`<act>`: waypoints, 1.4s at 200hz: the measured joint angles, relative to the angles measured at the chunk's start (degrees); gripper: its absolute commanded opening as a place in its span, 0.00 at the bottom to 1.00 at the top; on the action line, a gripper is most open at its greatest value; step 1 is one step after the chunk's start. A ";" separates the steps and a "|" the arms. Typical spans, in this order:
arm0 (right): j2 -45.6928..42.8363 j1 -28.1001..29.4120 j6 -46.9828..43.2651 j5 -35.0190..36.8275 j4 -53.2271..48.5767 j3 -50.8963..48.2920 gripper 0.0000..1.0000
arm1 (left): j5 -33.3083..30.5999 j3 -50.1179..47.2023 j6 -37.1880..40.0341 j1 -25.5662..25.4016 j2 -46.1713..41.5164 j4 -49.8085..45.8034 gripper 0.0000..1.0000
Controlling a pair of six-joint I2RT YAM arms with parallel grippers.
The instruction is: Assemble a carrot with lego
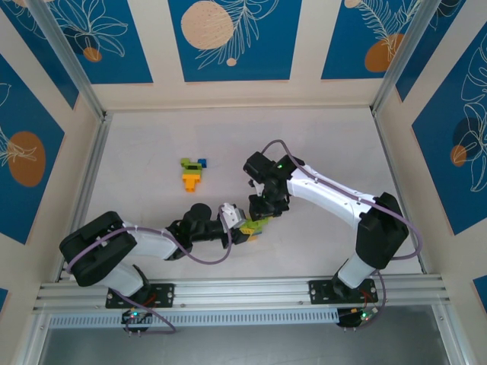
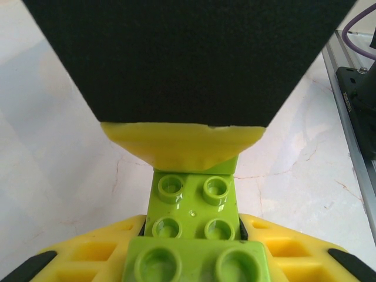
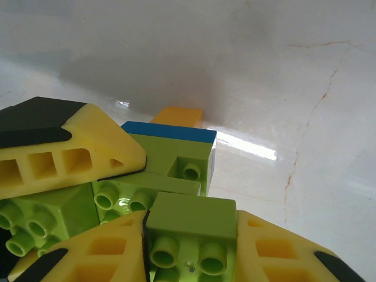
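The white table (image 1: 335, 144) has open room at the back and right, boxed in by blue-patterned panels (image 1: 228, 38), with a metal rail (image 1: 243, 293) along its near edge. Near centre front, the left gripper (image 1: 240, 225) and right gripper (image 1: 259, 214) each clamp the studded lime green bricks (image 1: 254, 226). A lime, blue and orange lego clump (image 1: 192, 172) sits well apart, behind-left

I count two hands: my left hand (image 1: 243, 226) and right hand (image 1: 260, 218). Two brick clusters: a held cluster (image 1: 256, 227) and a loose cluster (image 1: 194, 173).
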 measured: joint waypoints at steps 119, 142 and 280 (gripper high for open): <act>1.44 2.56 0.85 4.31 -2.03 2.12 0.29 | 0.00 0.00 0.42 0.00 -0.02 -0.02 0.39; 1.46 2.64 0.87 4.52 -2.10 2.29 0.38 | 0.00 0.00 0.42 0.00 0.00 -0.02 0.39; -8.63 2.08 0.72 4.09 -0.87 2.93 0.63 | -0.13 -0.11 0.63 0.15 -0.68 -0.74 0.99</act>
